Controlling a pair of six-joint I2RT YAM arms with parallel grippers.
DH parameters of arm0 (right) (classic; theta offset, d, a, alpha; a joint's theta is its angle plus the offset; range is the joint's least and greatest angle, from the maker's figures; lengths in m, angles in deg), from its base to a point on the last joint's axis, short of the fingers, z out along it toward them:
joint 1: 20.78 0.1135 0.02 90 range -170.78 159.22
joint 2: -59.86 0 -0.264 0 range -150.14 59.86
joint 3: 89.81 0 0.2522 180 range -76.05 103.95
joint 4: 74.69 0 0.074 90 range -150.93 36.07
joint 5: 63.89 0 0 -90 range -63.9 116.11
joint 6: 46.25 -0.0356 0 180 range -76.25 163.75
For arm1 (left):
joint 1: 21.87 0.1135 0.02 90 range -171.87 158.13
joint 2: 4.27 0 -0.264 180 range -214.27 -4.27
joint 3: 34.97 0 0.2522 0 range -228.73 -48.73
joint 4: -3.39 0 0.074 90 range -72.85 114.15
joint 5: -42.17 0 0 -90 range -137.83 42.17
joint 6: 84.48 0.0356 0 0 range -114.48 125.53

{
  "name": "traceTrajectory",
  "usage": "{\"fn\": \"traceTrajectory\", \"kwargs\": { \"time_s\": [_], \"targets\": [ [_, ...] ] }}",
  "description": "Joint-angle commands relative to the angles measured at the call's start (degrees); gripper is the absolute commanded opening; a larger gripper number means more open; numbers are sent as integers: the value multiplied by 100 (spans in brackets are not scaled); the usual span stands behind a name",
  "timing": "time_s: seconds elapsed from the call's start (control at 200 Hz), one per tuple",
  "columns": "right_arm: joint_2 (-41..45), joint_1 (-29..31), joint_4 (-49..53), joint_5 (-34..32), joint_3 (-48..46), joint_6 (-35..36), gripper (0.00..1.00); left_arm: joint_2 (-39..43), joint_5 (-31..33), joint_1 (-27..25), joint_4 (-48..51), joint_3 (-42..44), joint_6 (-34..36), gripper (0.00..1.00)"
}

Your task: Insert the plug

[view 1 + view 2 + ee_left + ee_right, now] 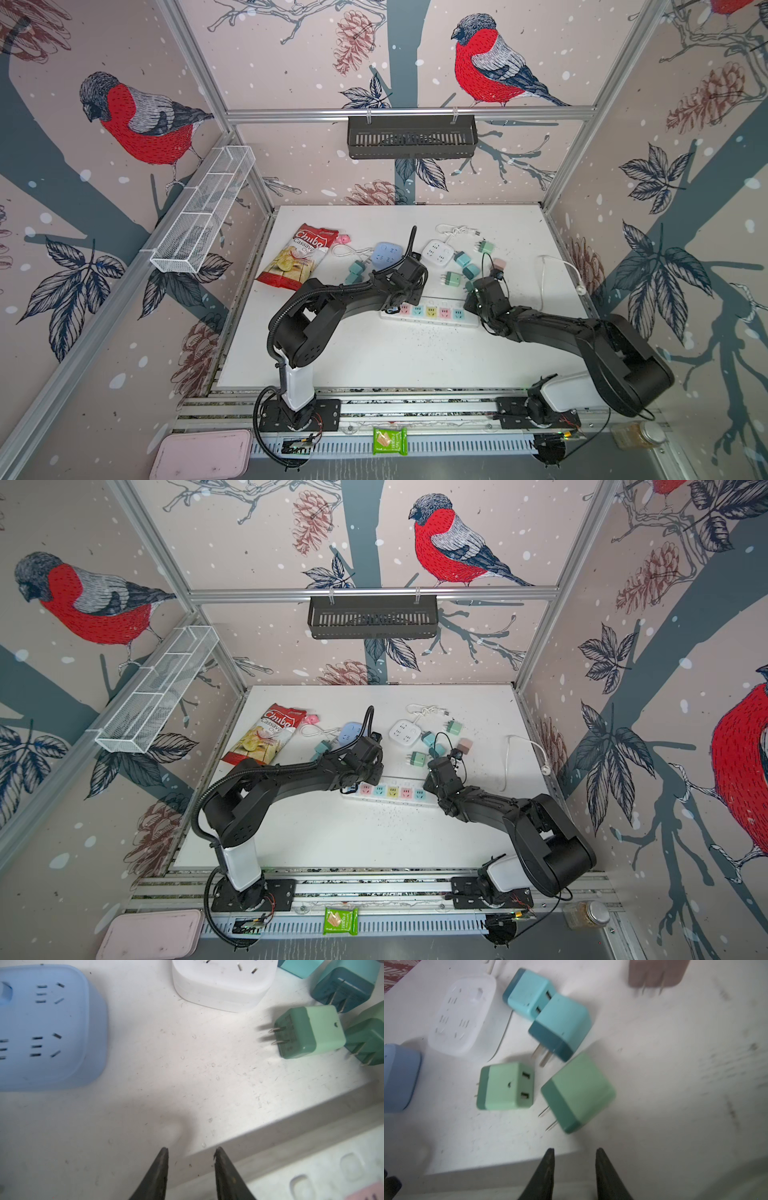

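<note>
The long white power strip (432, 312) (390, 791) with pastel sockets lies mid-table. Several cube plugs lie just behind it. A green plug (579, 1093) rests on its side, prongs out, a little ahead of my right gripper (575, 1149), which is part open with nothing between its tips. A light green plug (506, 1086) (307, 1032) and two teal plugs (560, 1028) lie further on. My left gripper (191, 1149) hangs over the left end of the strip (311, 1157), jaws part open, and I see nothing held.
Behind the plugs sit a white square socket block (437, 250) and a blue one (386, 253). A chips bag (297, 257) lies at the back left. More teal plugs (355, 272) lie by the left arm. A white cable (557, 274) loops at the right edge.
</note>
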Motion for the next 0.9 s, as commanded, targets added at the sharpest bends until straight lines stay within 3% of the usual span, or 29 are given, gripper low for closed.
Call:
{"fn": "traceTrajectory", "kwargs": {
  "time_s": [0.0,0.165,0.245,0.34,0.505,0.615,0.725,0.896],
  "targets": [
    [-96,608,357,123,-133,-806,33,238,160,-21,-227,231,-17,39],
    [19,1392,513,-406,-49,-1414,38,706,187,-21,-418,825,-139,39],
    [293,1372,586,-519,-75,-1403,47,988,313,-16,-449,1099,-177,40],
    [773,1154,1149,-844,178,-1138,65,1325,486,-20,-414,1301,-197,42],
    [1912,-329,2079,-1458,655,-248,83,1983,673,-21,-297,1499,-364,42],
    [2272,-1893,2292,-1188,812,226,88,2525,736,-12,-400,1781,-474,47],
    [2068,-3225,2185,-761,939,462,89,2932,823,-12,-529,2110,-599,50],
    [847,-4381,2019,-366,1407,329,88,3307,966,-12,-439,2327,-661,51]
  ]
}}
